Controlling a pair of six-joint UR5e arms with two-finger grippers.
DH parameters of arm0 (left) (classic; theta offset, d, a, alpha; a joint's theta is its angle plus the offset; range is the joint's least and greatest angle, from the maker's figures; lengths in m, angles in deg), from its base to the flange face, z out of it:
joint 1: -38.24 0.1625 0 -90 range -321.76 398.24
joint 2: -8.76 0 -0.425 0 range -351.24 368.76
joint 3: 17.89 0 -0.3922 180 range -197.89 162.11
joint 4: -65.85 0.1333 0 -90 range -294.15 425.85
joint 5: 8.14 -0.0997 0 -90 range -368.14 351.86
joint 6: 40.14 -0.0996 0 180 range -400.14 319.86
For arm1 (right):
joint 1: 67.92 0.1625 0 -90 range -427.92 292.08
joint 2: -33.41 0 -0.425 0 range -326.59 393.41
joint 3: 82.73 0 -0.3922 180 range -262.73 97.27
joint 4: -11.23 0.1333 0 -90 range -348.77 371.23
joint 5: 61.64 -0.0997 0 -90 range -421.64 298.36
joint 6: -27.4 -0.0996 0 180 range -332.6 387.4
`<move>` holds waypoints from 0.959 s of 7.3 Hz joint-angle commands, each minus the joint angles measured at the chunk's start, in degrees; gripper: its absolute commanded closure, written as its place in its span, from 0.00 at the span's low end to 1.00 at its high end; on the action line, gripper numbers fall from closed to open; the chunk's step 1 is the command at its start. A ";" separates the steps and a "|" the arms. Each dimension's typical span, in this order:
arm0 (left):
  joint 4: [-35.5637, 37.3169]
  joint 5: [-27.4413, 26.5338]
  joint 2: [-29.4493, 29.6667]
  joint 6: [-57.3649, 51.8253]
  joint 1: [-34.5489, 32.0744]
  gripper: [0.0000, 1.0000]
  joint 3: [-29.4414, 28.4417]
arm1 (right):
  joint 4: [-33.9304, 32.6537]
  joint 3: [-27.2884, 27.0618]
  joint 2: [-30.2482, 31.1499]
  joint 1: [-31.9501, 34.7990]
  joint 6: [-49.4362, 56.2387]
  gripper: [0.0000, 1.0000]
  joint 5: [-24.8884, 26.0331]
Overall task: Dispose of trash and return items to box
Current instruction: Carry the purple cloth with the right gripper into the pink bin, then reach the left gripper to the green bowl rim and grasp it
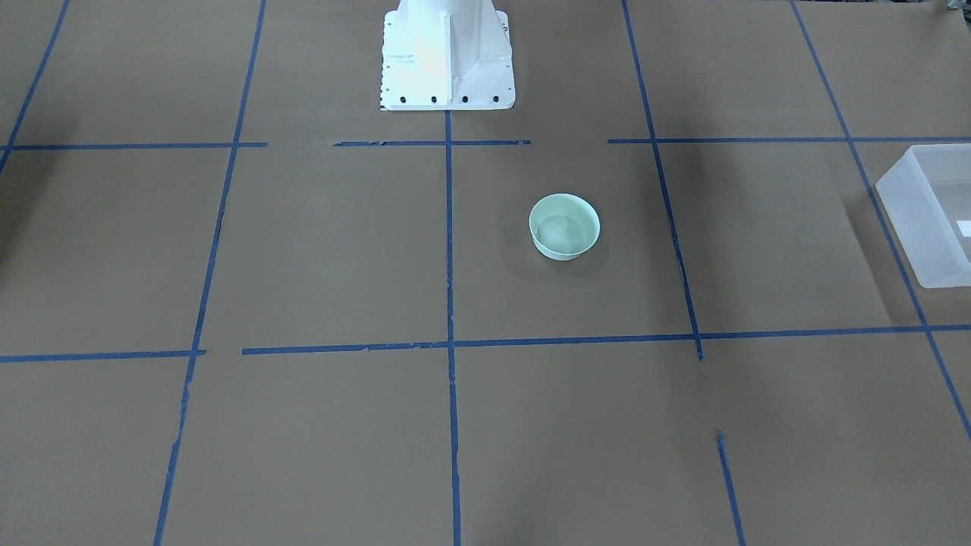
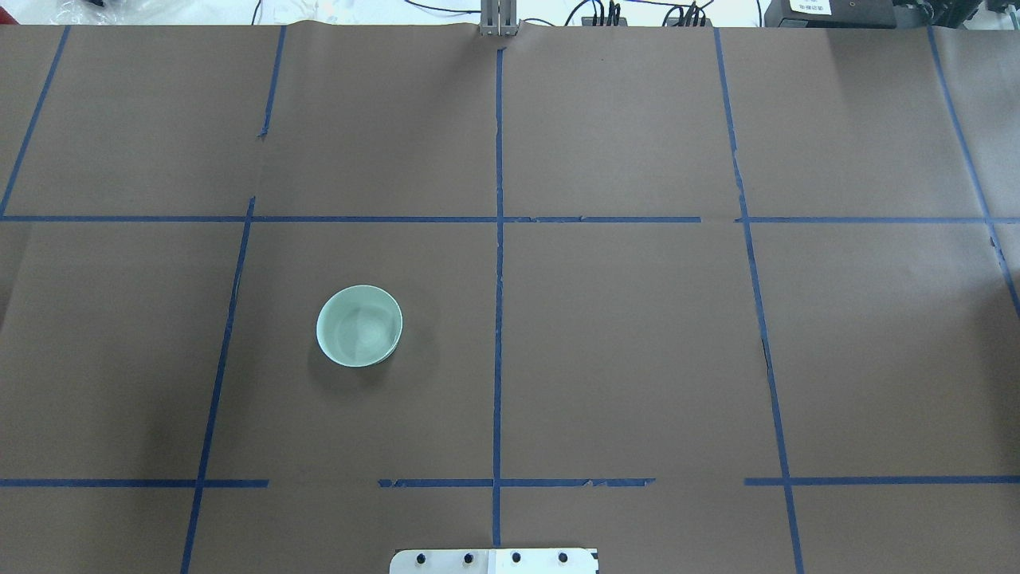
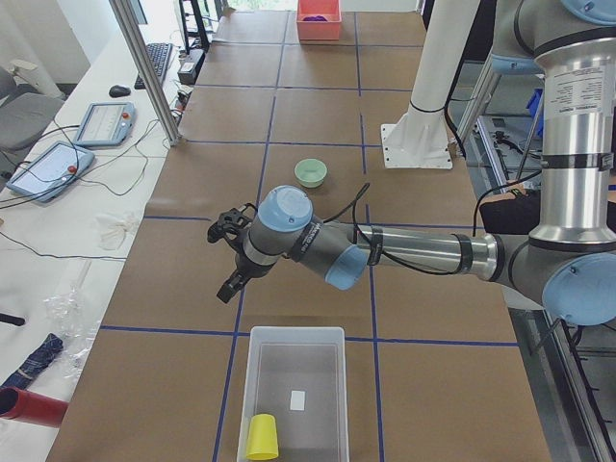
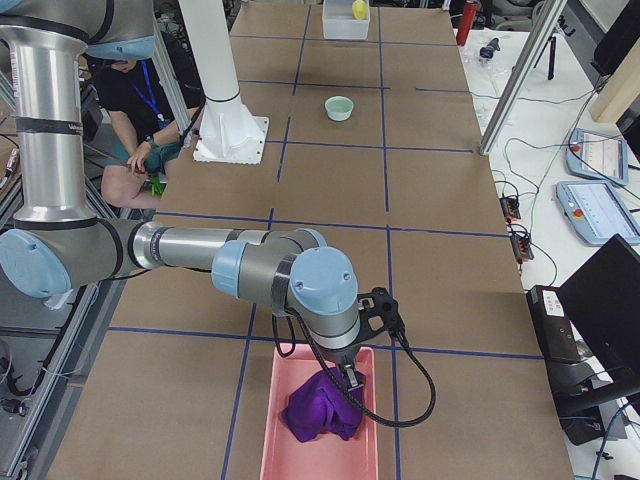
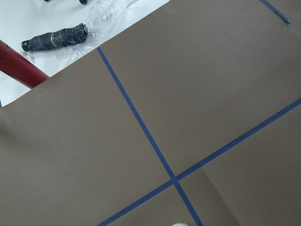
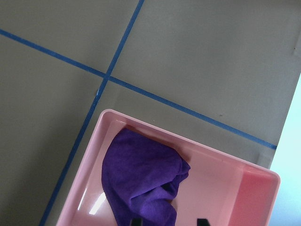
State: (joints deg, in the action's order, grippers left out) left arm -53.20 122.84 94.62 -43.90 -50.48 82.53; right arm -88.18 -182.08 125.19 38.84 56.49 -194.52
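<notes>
While both arms reached out over opposite ends of the worktop (image 2: 637, 359), the pale mint bowl (image 2: 359, 325) sat upright on the brown paper, mouth up. It lay in the grid square just ahead of the white robot base (image 1: 446, 57), on the robot's left of the centre tape line. The box (image 3: 296, 395) lay at the left end, well apart from the bowl, with 1 yellow cup (image 3: 262, 436) in a near corner. The left gripper (image 3: 231, 279) hovered above the worktop between bowl and box; state of its fingers could not be told. The right gripper (image 6: 169, 222) hung over a pink tray (image 6: 244, 183) holding a purple cloth (image 6: 141, 179). Its 2 fingers (image 6: 202, 221) stood apart, 1 tip over the cloth, the other over bare tray floor.
</notes>
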 commanded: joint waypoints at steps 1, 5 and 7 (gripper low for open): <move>0.22 -0.72 1.40 15.98 8.26 0.00 5.81 | 0.26 -6.53 0.33 -7.06 -14.81 0.00 -0.80; 0.31 -11.41 10.62 49.38 30.91 0.00 9.79 | 2.81 -7.17 0.42 -12.36 -19.77 0.00 -0.71; 1.00 -19.91 14.84 66.39 43.21 0.00 9.71 | 2.90 -7.17 1.03 -12.45 -19.42 0.00 -0.62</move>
State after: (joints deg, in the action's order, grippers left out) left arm -52.67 108.75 106.85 10.81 -15.33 92.17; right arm -85.43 -189.24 125.85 26.54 36.96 -195.17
